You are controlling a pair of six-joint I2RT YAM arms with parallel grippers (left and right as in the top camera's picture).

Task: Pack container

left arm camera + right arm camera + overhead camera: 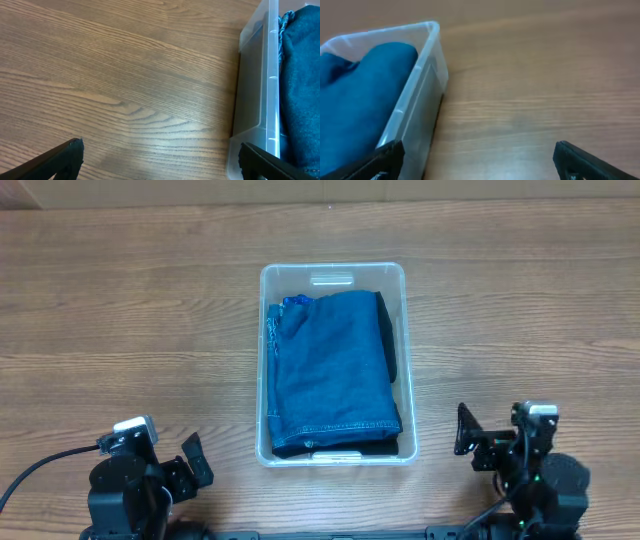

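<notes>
The container [263, 360] sits in the middle of the wooden table [130, 310], filled with folded blue denim [333, 370]. Only the overhead view shows a dark garment [390, 340] under the denim, along the container's right wall. The left gripper [195, 460] sits off the container's near left corner and the right gripper [467, 430] off its near right corner, both clear of it. Overhead leaves the jaws unclear. The wrist views show each pair spread wide, holding nothing, with the container's outer wall beside them.
</notes>
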